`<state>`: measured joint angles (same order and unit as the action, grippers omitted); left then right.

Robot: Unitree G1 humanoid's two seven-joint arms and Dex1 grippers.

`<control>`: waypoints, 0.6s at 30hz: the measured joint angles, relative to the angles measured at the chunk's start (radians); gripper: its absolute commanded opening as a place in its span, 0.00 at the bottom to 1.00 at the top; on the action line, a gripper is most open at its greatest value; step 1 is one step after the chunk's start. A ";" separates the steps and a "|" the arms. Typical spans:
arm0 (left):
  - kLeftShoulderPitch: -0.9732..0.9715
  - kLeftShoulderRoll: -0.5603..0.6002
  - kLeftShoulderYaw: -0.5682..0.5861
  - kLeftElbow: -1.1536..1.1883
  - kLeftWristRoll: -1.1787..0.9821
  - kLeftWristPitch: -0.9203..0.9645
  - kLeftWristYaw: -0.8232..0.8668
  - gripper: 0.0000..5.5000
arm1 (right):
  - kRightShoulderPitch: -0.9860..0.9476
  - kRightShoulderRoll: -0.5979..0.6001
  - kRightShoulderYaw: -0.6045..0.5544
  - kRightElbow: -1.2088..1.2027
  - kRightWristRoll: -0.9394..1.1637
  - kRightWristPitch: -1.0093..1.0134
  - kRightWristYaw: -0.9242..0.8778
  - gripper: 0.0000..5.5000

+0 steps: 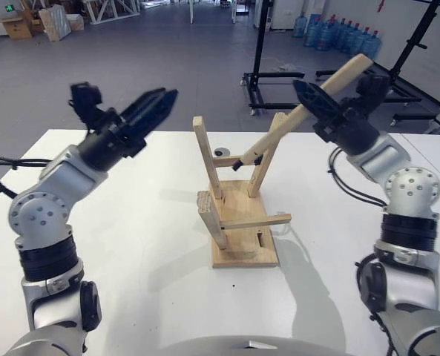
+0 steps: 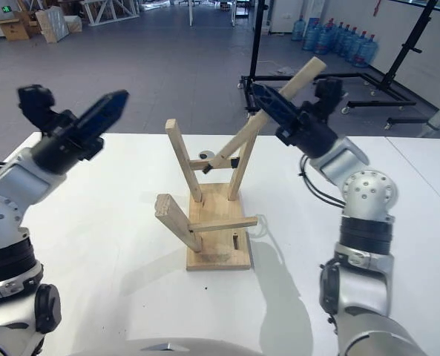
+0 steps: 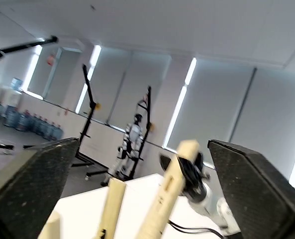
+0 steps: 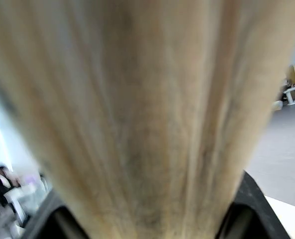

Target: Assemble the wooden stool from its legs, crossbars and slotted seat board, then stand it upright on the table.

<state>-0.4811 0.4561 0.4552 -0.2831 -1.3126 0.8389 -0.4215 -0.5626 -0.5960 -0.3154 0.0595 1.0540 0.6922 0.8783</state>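
Observation:
The slotted seat board (image 1: 243, 251) lies flat on the white table (image 1: 130, 245). Three wooden legs stand up from it: a back left leg (image 1: 206, 159), a back right leg (image 1: 265, 159) and a shorter-looking front left leg (image 1: 211, 219). A crossbar (image 1: 258, 221) runs sideways from the front left leg. My right gripper (image 1: 317, 104) is shut on a fourth leg (image 1: 338, 81), held slanted above the board with its lower end by the back right leg; it shows close up in the right wrist view (image 4: 137, 119). My left gripper (image 1: 157, 105) hangs open and empty, up and left of the stool.
A round grommet (image 1: 221, 153) sits in the table behind the stool. Black metal stands (image 1: 268, 70) and water bottles (image 1: 342, 33) are on the floor beyond the table's far edge. Bare table lies left and right of the board.

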 measured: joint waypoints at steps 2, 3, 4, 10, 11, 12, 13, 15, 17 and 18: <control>0.051 0.017 0.037 0.015 -0.013 -0.001 0.023 0.98 | 0.081 -0.076 -0.003 0.012 -0.049 -0.033 0.163 0.37; 0.072 0.019 0.041 0.018 -0.013 0.000 0.032 0.98 | 0.110 -0.090 -0.004 0.012 -0.057 -0.042 0.215 0.37; 0.087 0.022 0.041 0.019 -0.012 0.000 0.032 0.98 | 0.136 -0.097 -0.004 0.006 -0.064 -0.052 0.265 0.37; 0.171 0.047 -0.005 0.085 0.076 -0.003 -0.037 0.98 | 0.347 -0.056 -0.004 -0.049 -0.090 -0.137 0.430 0.37; 0.178 0.059 -0.011 0.099 0.093 -0.003 -0.053 0.98 | 0.382 -0.044 -0.003 -0.051 -0.102 -0.155 0.439 0.37; 0.182 0.069 -0.012 0.110 0.107 -0.003 -0.065 0.98 | 0.408 -0.035 -0.002 -0.053 -0.113 -0.165 0.441 0.37; 0.185 0.083 -0.016 0.127 0.115 -0.003 -0.089 0.98 | 0.431 -0.023 0.000 -0.059 -0.123 -0.188 0.448 0.37; 0.184 0.108 -0.022 0.166 0.136 -0.001 -0.126 0.98 | 0.459 -0.002 0.012 -0.078 -0.155 -0.232 0.457 0.37; 0.181 0.124 -0.032 0.201 0.154 0.002 -0.152 0.98 | 0.469 0.014 0.037 -0.092 -0.200 -0.284 0.457 0.37; 0.173 0.133 -0.046 0.212 0.166 0.008 -0.164 0.98 | 0.472 0.023 0.054 -0.122 -0.225 -0.318 0.456 0.37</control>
<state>-0.3081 0.5887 0.4088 -0.0713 -1.1467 0.8466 -0.5855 -0.0905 -0.5728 -0.2617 -0.0627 0.8288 0.3742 1.3342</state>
